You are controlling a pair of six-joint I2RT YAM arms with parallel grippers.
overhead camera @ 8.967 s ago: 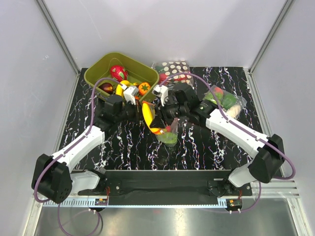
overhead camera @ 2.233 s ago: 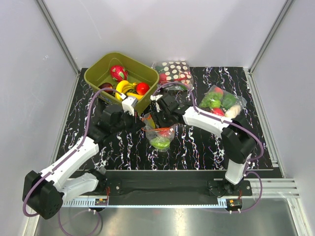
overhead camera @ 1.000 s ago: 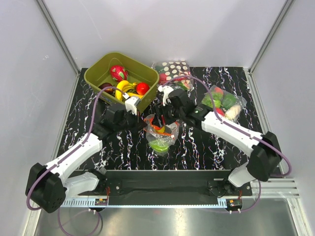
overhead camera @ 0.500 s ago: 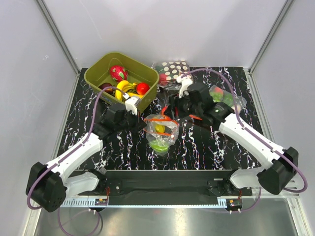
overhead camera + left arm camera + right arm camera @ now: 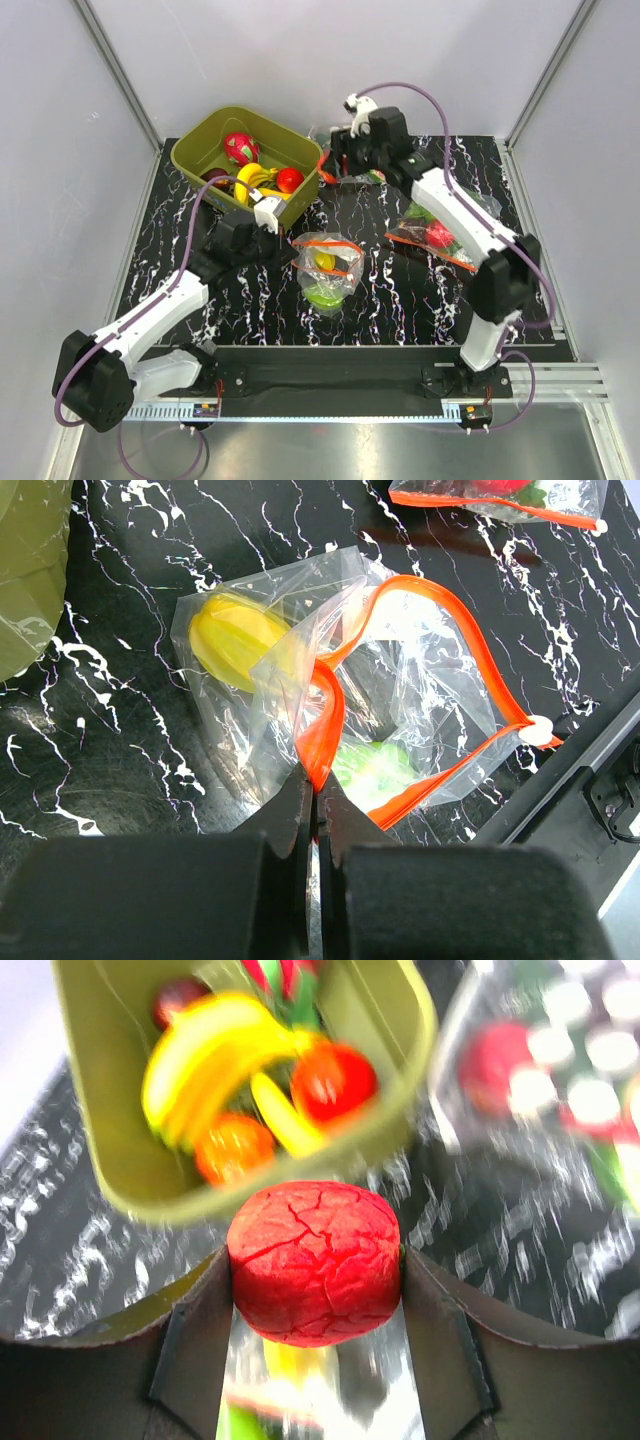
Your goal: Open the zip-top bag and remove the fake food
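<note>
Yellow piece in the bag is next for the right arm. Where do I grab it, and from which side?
Probably across the yellow piece's short width, coming down through the zip-top bag's orange-rimmed mouth, which the left gripper pinches open; plastic covers its other sides.

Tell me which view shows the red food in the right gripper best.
Right wrist: the red food fills the frame's middle, clamped in the right gripper, its cracked skin clear. Top external shows that gripper from above, the food partly hidden, showing as red patches around a dark finger. Left wrist does not show it.
</note>
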